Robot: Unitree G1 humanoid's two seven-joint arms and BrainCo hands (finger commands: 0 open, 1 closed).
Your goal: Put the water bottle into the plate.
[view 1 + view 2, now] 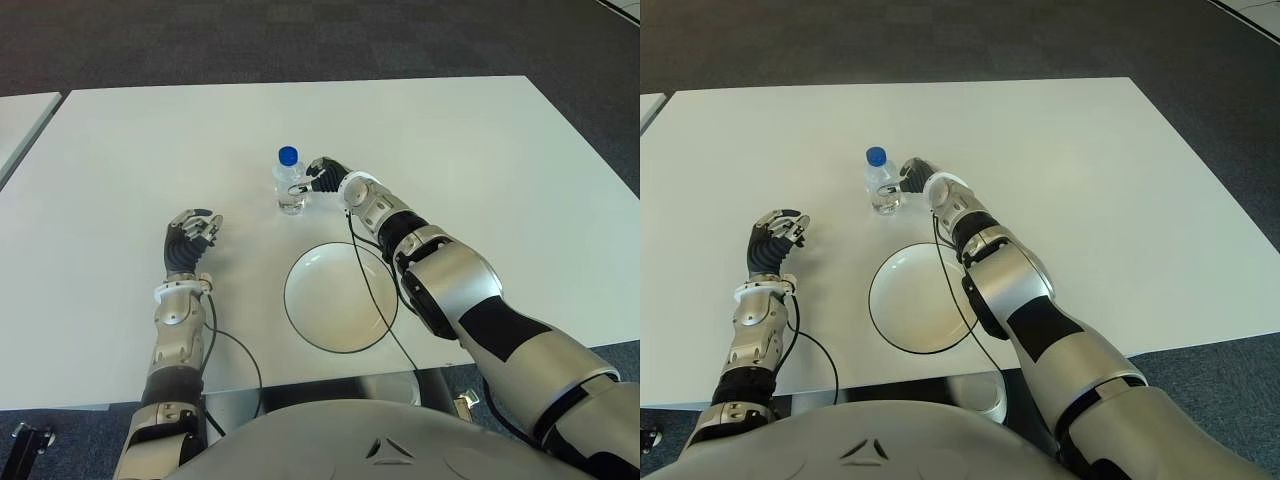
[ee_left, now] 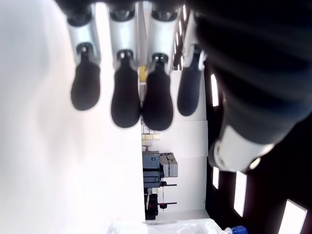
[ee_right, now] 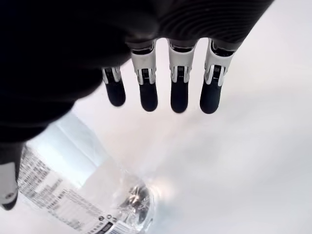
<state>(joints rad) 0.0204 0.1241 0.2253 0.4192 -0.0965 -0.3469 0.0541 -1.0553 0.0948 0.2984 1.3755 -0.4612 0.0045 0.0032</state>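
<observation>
Upright on the white desk [image 1: 480, 150] just beyond the plate [image 1: 340, 298], the water bottle [image 1: 290, 184] has the open right hand [image 1: 322, 176] beside it, not gripping, so a glancing close could topple it, while the relaxed left hand [image 1: 192, 238] holds nothing.

Water bottle, plate and two hands on the tabletop.

The water bottle [image 1: 290, 182] stands upright on the tabletop [image 1: 480, 140], behind the plate [image 1: 340, 297] and apart from it. The right hand [image 1: 325, 176] is just right of the bottle, its fingers [image 3: 178, 92] stretched out beside it and not closed round it. The left hand [image 1: 191, 237] shows left of the plate, nearer the robot than the bottle.
</observation>
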